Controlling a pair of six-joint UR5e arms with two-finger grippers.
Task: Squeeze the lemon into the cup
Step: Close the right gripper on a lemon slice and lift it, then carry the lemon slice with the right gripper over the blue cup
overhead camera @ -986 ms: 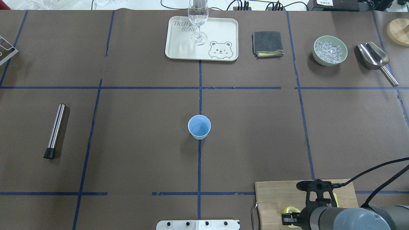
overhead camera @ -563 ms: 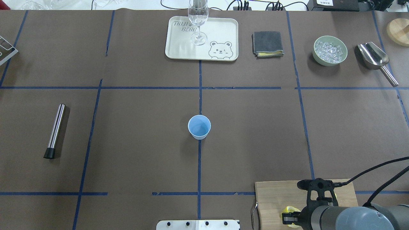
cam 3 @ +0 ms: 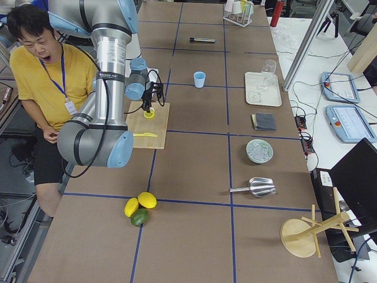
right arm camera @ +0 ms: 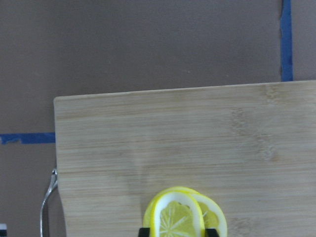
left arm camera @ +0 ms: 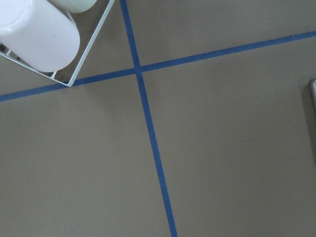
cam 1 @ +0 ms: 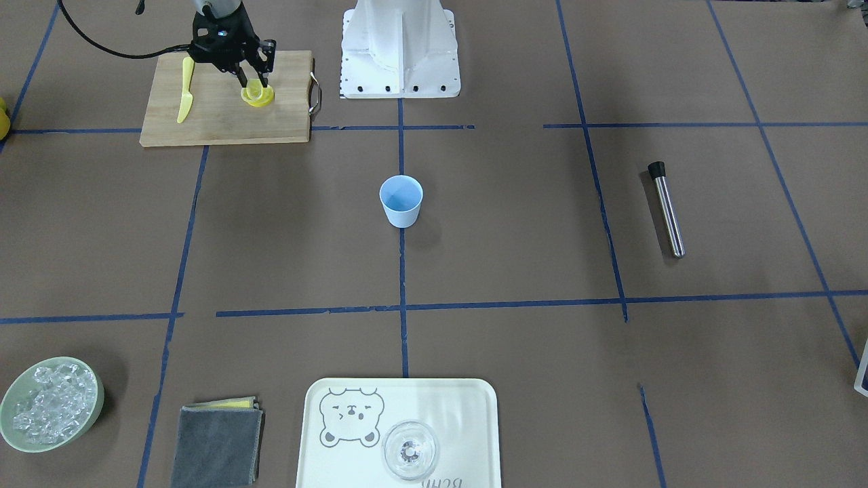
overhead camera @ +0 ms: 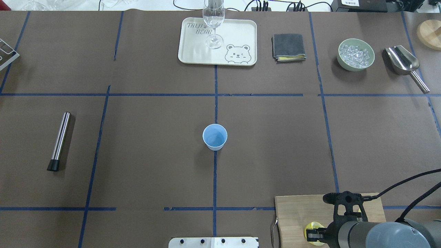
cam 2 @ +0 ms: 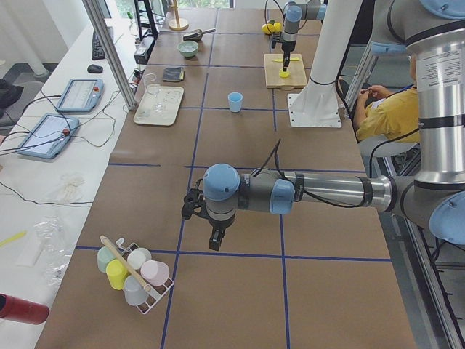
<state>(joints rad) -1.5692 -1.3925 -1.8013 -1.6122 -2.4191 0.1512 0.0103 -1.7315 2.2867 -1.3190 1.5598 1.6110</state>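
Note:
The light-blue cup [overhead camera: 215,136] stands upright at the table's middle, also in the front view [cam 1: 401,200]. My right gripper [cam 1: 249,83] hangs over the wooden cutting board [cam 1: 224,115] at the near right edge. It is shut on a lemon slice [right arm camera: 177,219], held on edge and pressed into an oval between the black fingertips [right arm camera: 143,232]. Other slices [right arm camera: 217,222] lie just beneath it. In the overhead view the slice [overhead camera: 311,229] shows beside the wrist. My left gripper [cam 2: 214,240] hovers over bare table far left; I cannot tell if it is open or shut.
A yellow knife [cam 1: 184,91] lies on the board. A tray [overhead camera: 237,34] with a clear glass [overhead camera: 213,24], a grey cloth [overhead camera: 288,47], an ice bowl [overhead camera: 356,54] and a scoop [overhead camera: 403,62] line the far edge. A steel rod [overhead camera: 60,141] lies left. A cup rack [cam 2: 134,273] stands near the left gripper.
My right arm has risen slightly over the board, with the lemon slice still between its fingers. The cup and everything else stay put.

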